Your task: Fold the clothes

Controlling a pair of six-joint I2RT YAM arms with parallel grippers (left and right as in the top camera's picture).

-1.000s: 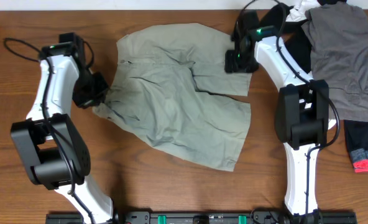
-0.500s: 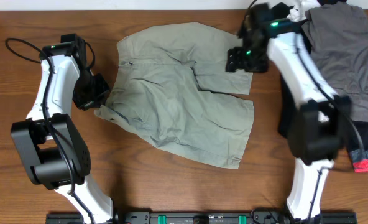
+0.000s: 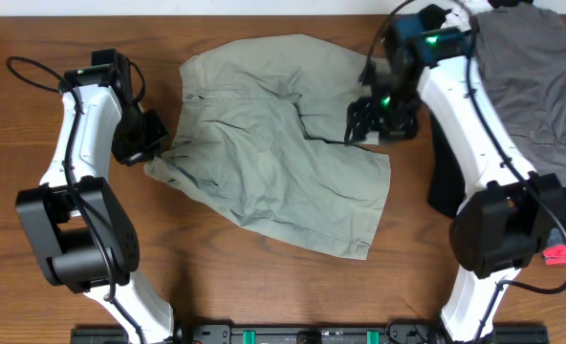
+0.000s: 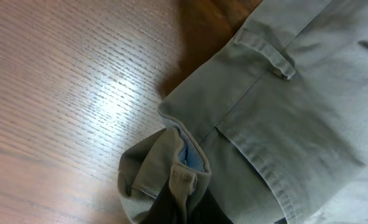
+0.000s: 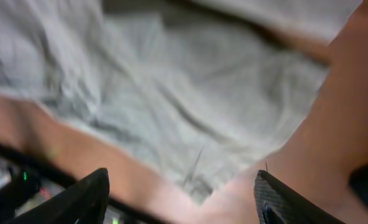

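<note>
Spread rumpled over the middle of the brown wood-grain table [image 3: 264, 296], with the pale khaki-green woven cotton shorts [image 3: 273, 143] pinched at their nine-o'clock waistband corner by the tightly clamped left black two-finger gripper [image 3: 154, 143], that corner bunched and folded over. Poised at the shorts' two-o'clock edge with the right black two-finger gripper [image 3: 371, 119] spread wide and holding nothing, well above the cloth, though blurred in the wrist view. Farther toward three o'clock, a darker grey garment [image 3: 536, 86] touching a black garment [image 3: 446, 182].
</note>
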